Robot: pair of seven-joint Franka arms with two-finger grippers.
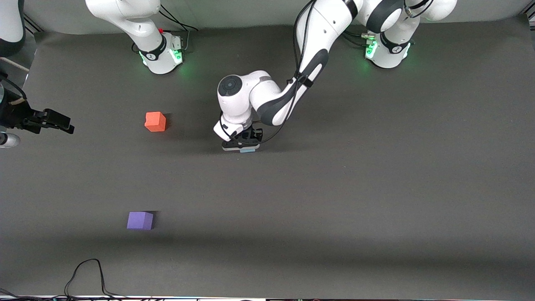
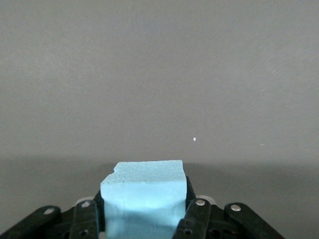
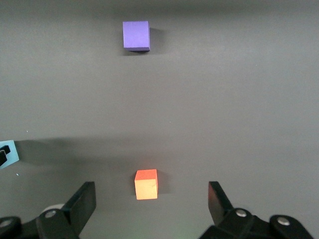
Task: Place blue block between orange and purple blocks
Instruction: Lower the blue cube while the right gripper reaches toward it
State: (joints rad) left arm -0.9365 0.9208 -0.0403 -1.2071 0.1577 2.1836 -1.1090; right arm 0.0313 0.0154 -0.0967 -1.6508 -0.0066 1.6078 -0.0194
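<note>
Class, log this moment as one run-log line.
left gripper: shut on blue block | right gripper: open, waiting | orange block, purple block: apart, gap unfilled

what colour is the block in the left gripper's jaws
Light sky blue; the blue block shows best in the left wrist view.

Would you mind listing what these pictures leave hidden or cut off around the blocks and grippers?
- Front view: the left gripper covers most of the blue block; only a sliver shows, so whether it rests on the table is unclear.
- Left wrist view: the blue block's lower part is cut off by the edge.
- Front view: the right gripper waits at the frame's edge, its arm mostly cut off.
</note>
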